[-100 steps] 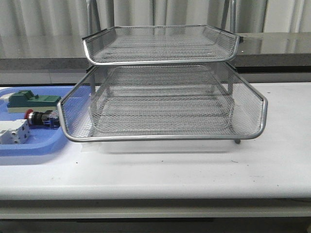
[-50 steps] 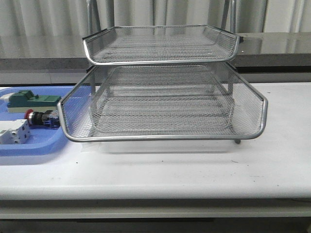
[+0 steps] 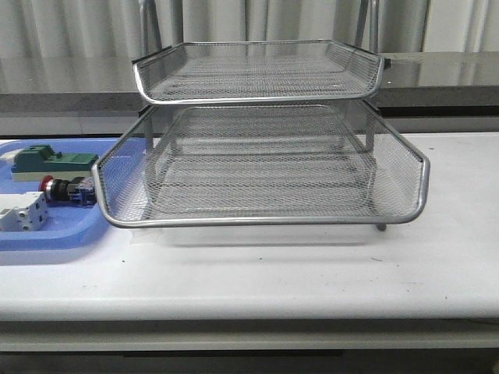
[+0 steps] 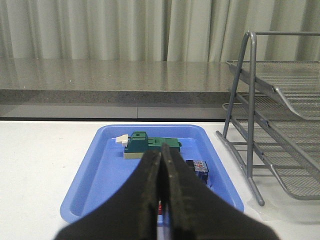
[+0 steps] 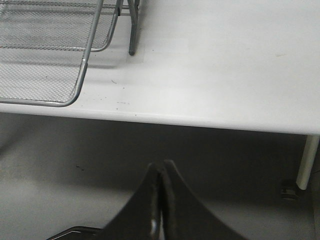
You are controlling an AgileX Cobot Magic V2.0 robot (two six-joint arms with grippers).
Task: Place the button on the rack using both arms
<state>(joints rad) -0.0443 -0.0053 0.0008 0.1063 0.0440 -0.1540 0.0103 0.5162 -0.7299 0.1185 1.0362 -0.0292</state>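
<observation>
Nothing has shifted since a moment ago — the button (image 3: pixel 69 190) lies on its side in the blue tray (image 3: pixel 47 235), red cap toward the table's left end, just beside the rack (image 3: pixel 261 164). Left gripper (image 4: pixel 161 167) and right gripper (image 5: pixel 161 175) — jaws pressed together, holding nothing.

Silver wire mesh with polished metal rims on the rack (image 3: pixel 261 167), faintly shiny. Smooth blue plastic for the tray (image 3: pixel 47 234), slightly glossy. Matt white on the tabletop (image 3: pixel 312 273), smooth but lightly speckled. Red cap and dark body on the button (image 3: pixel 66 189), plastic by the look. Dull green block (image 3: pixel 53 163); white block (image 3: pixel 22 212). Dark matt pincer (image 4: pixel 161 170) in the left wrist view.
</observation>
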